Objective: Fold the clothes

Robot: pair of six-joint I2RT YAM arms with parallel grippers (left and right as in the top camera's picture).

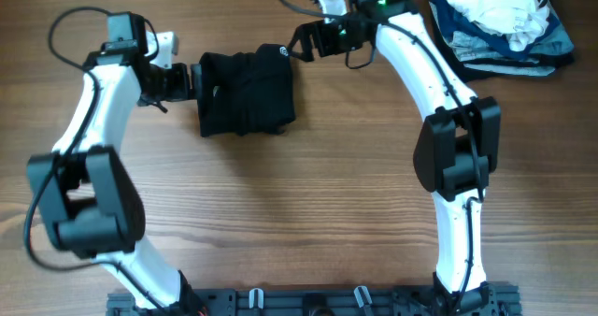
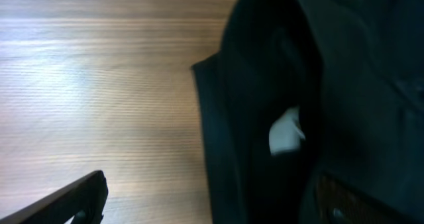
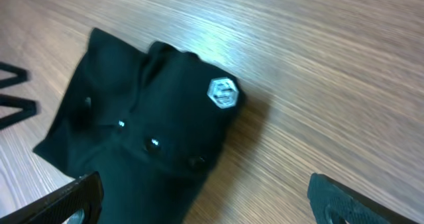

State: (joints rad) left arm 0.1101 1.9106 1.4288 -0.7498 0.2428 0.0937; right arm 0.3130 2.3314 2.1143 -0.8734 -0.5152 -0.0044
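Note:
The clothes, a black T-shirt (image 1: 245, 93), lie folded into a compact bundle on the wooden table. My left gripper (image 1: 194, 80) is at the bundle's left edge. In the left wrist view the black fabric (image 2: 331, 78) fills the right side, with a white tag (image 2: 287, 132) showing in a fold. That gripper (image 2: 212, 207) is open, one finger over bare wood and the other against the fabric. My right gripper (image 1: 299, 43) hovers at the bundle's upper right corner. It is open (image 3: 209, 207) above the shirt (image 3: 132, 138), whose small white mark (image 3: 222, 93) faces up.
A pile of white, navy and grey-blue garments (image 1: 505, 21) sits at the back right corner. Bare wooden tabletop (image 1: 280, 213) stretches in front of the bundle. The arms' base rail (image 1: 308, 302) runs along the near edge.

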